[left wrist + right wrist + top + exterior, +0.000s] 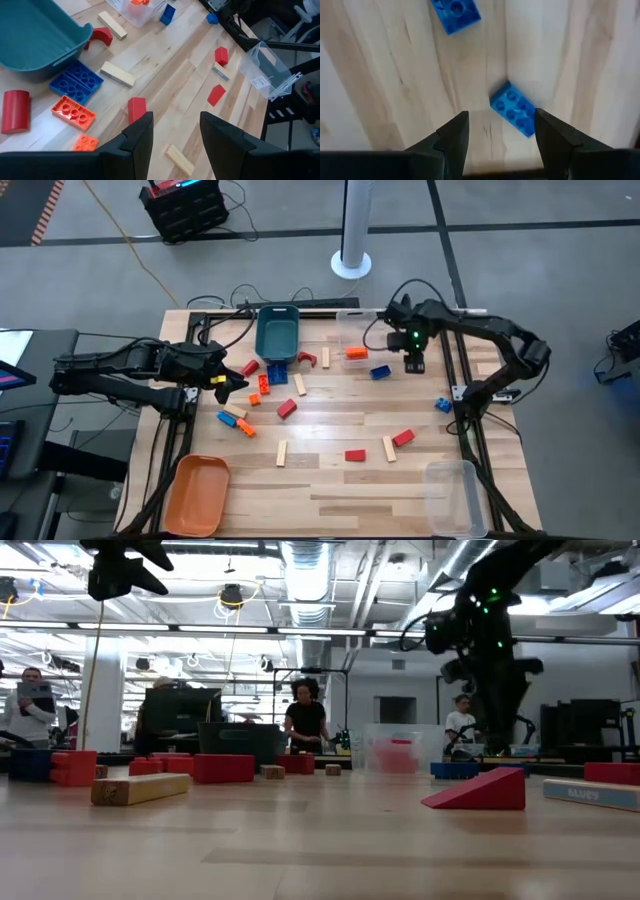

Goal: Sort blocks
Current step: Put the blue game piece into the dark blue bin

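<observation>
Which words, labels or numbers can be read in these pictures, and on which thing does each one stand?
Printed word on the light wooden block at the right edge of the low view: blurred, cannot be read for certain.
White label on the clear plastic bin in the left wrist view: too small to read.
Elsewhere, on the other blocks and bins: no readable text shows.

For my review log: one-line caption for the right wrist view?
Open right gripper above the wooden table, two blue studded blocks ahead.
</observation>
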`<state>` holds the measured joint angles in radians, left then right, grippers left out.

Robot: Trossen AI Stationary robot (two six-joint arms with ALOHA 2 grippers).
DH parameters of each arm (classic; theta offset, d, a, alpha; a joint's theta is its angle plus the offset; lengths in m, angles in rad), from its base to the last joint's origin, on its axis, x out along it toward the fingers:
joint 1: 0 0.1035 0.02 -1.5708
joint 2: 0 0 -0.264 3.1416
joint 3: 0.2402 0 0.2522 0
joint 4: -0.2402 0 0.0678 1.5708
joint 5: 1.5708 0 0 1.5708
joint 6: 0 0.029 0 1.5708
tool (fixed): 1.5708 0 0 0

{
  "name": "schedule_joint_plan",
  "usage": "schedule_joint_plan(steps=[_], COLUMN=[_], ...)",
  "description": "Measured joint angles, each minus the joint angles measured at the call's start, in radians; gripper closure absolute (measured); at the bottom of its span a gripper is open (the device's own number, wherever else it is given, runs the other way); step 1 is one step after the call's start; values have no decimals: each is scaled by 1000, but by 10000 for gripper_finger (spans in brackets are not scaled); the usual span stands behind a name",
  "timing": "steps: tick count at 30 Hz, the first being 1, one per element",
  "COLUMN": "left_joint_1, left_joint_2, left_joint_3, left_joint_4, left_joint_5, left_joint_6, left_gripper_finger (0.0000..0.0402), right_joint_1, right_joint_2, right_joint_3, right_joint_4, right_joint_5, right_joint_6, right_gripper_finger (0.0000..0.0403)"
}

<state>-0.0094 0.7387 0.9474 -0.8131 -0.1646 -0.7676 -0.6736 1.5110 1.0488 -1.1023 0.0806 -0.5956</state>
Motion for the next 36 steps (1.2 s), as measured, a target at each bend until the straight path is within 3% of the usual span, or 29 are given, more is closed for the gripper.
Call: schedule_joint_plan(steps=[16,30,36], left_joint_1=[0,0,0], left_joint_2=[0,0,0], left_joint_3=[0,0,0], left_joint_4=[0,-5,-5], left_joint_5=[5,2,2], left_joint_6=[-1,-3,-5], left_gripper_finger=[244,244,244], right_joint_1=[-21,-29,-29], right_joint_2=[11,157,198], right_joint_3=[-72,-72,-72], right_joint_4=[141,114,114], right_joint_5=[107,106,182], right_joint_6=[-344,-345,-329], right_gripper_finger=[147,146,147])
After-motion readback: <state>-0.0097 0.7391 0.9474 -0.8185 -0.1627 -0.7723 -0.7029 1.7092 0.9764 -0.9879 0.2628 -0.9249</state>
